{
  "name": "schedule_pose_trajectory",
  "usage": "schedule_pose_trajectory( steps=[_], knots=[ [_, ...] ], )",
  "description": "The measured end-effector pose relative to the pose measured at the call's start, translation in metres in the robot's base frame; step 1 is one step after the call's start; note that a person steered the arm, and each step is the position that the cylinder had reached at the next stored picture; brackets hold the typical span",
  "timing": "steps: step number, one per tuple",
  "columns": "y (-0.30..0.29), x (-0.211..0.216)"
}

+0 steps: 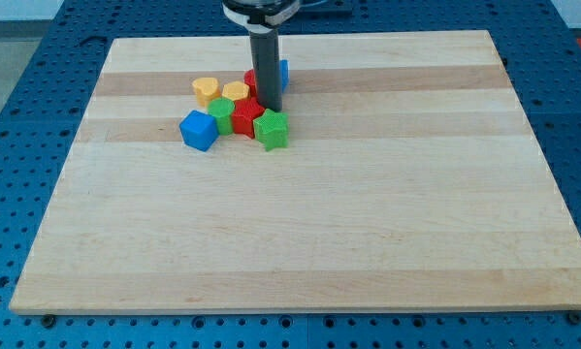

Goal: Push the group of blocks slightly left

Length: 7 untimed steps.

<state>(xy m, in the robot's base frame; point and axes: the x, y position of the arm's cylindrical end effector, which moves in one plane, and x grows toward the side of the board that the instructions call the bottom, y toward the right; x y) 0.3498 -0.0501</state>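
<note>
A tight group of blocks sits on the wooden board [300, 223] near the view's top, left of centre. It holds a blue cube [199, 130], a green block [221, 113], a red star-like block [245, 116], a green star-shaped block [272, 129], a yellow heart-shaped block [206, 90], a yellow block [236, 93], a red block [252, 79] and a blue block [282, 72] partly hidden behind the rod. My tip [271, 107] stands at the right side of the group, just behind the green star and touching the red blocks.
The board lies on a blue perforated table [38, 58] that shows on all sides. The arm's mount [261, 12] hangs at the view's top above the blocks.
</note>
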Motion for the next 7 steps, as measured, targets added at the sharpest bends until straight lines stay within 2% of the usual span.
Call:
schedule_pose_trajectory(
  steps=[7],
  knots=[
    [-0.055, -0.005]
  ],
)
